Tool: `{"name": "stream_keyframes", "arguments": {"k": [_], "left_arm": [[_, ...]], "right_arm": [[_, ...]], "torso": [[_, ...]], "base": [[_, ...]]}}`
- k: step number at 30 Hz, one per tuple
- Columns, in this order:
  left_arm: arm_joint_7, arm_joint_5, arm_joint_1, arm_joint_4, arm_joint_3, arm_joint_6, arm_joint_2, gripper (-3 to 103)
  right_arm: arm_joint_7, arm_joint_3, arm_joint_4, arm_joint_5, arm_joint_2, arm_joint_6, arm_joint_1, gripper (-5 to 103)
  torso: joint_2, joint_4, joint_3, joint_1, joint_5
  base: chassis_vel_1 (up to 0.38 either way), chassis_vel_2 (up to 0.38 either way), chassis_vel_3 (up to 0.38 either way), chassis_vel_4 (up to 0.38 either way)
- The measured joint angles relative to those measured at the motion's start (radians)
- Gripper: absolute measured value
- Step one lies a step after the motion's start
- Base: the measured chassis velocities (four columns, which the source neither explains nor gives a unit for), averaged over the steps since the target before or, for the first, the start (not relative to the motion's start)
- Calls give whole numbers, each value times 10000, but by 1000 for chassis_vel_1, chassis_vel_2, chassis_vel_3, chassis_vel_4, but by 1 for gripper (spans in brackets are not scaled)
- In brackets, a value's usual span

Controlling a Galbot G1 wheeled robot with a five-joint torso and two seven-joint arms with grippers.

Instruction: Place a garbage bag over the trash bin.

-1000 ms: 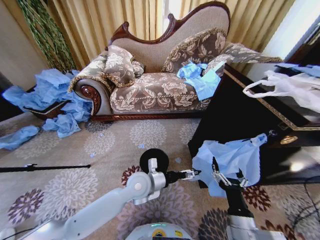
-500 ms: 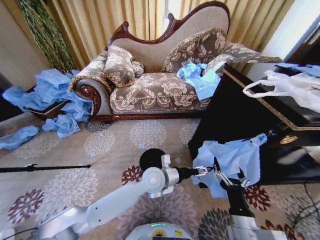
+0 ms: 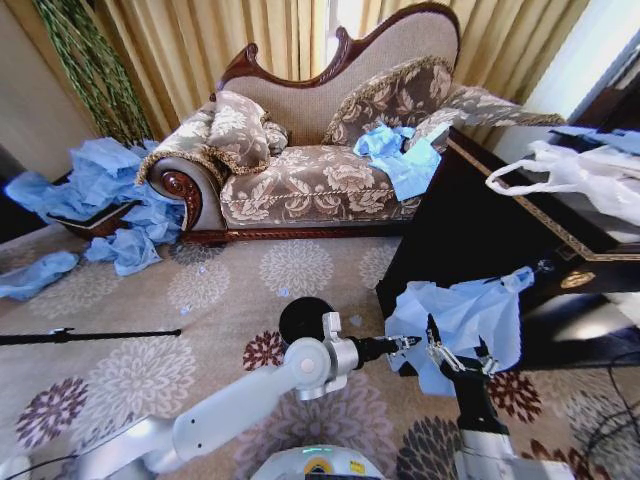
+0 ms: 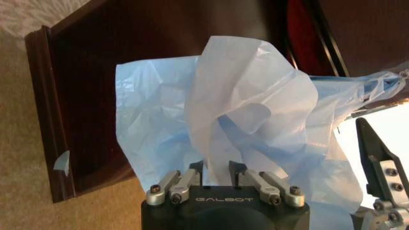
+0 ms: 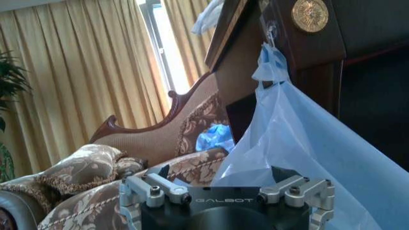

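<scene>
We are opening the bag [image 3: 455,325] between our two end effectors, beside the dark cabinet [image 3: 470,225]. The left end effector [image 3: 404,345] is reaching across to the bag's near edge; in its wrist view the fingers [image 4: 195,167] are closing on a fold of the blue film. The right end effector [image 3: 455,362] is sitting in front of the bag with its fingers spread wide — whether it is pinching any plastic we cannot tell. The bin [image 3: 307,318] is standing on the carpet just behind the left wrist, partly hidden by it. To do this well, in our judgement, we are wanting each side gripping a single layer of the rim — then pulling apart gently, since thin film tears or slips.
</scene>
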Motion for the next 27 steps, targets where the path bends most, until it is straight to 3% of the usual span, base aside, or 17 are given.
{"name": "stream_keyframes", "arguments": {"k": [12,21,27], "left_arm": [[9,275,83,-32,-38,-38,106,2],[13,406,305,-233,-519,-212,559,0],[-291,588,592,-505,-1286,-180,937,0]], "right_arm": [[0,6,37,-13,1,22,-16,100],[-4,-11,29,-53,5,31,-9,100],[-5,-25,25,-67,-2,31,7,100]], "torso": [[0,0,0,0,0],[0,0,0,0,-1],[0,-1,0,0,-1]], "base": [[0,0,0,0],[0,0,0,0],[0,0,0,0]]}}
